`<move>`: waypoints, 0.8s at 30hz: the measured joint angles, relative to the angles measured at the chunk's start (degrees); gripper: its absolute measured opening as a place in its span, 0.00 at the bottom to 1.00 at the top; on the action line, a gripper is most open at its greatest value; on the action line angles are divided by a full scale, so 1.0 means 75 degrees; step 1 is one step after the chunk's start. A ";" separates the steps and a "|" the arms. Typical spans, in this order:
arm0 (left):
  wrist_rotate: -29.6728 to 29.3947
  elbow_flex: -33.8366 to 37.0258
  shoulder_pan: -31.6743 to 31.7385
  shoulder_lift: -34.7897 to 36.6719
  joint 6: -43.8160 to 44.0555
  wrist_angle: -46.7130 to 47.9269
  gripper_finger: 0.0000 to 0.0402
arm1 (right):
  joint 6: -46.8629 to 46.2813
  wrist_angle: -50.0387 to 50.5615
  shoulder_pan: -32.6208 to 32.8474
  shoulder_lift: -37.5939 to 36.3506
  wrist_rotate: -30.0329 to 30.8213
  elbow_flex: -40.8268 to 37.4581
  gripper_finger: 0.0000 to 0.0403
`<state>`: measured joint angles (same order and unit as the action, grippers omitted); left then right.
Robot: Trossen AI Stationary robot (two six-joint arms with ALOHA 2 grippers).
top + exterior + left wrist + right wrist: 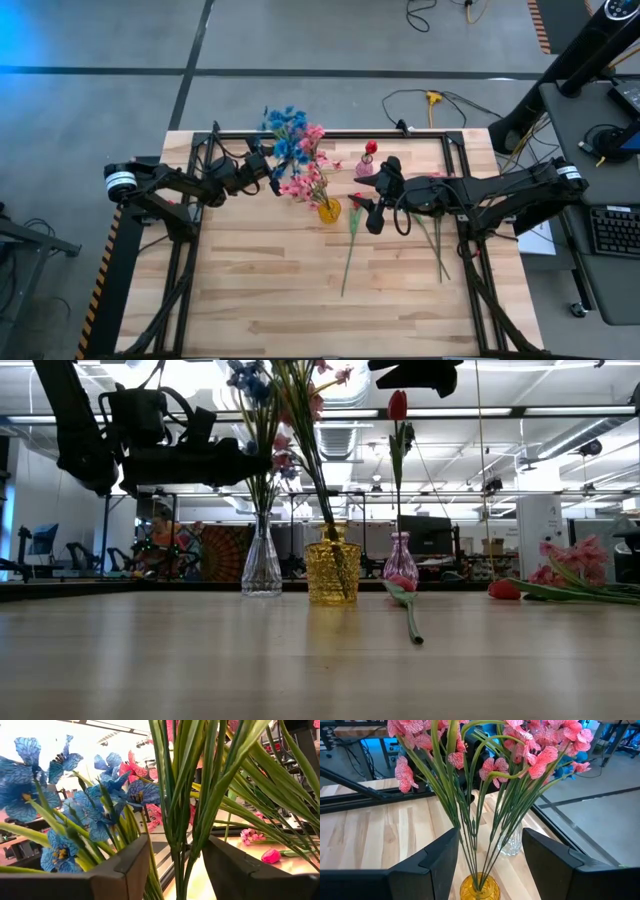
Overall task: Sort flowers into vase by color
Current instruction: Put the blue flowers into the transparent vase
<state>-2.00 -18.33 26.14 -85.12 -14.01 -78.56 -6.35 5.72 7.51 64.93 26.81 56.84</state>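
Left claw (272,168) open beside blue flowers (287,130), arm level

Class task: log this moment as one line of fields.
left hand: open beside blue flowers | right hand: open, empty | yellow glass vase: pink flowers

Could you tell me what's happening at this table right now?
The robot is sorting artificial flowers into vases by colour. The blue flowers stand in the clear vase, the pink sprays in the yellow vase, and one red tulip in the small pink vase. The left gripper is open around the green stems near the blue bunch. The right gripper is open near the yellow vase. More flowers still lie on the table.
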 joint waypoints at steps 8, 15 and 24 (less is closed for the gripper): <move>0.0003 0.0000 0.0001 0.0000 0.0162 0.0012 0.44 | -0.0003 -0.0001 0.0000 0.0000 0.0003 0.0000 0.53; -0.0022 0.0017 -0.0001 0.0000 0.0278 0.0114 0.44 | -0.0006 0.0000 0.0000 0.0000 0.0009 0.0000 0.53; -0.0042 0.0020 -0.0025 0.0002 0.0342 0.0312 0.44 | -0.0009 0.0000 0.0003 0.0000 0.0020 0.0000 0.53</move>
<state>-2.32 -18.17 25.96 -85.11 -11.44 -76.23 -6.42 5.71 7.53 64.93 26.96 56.84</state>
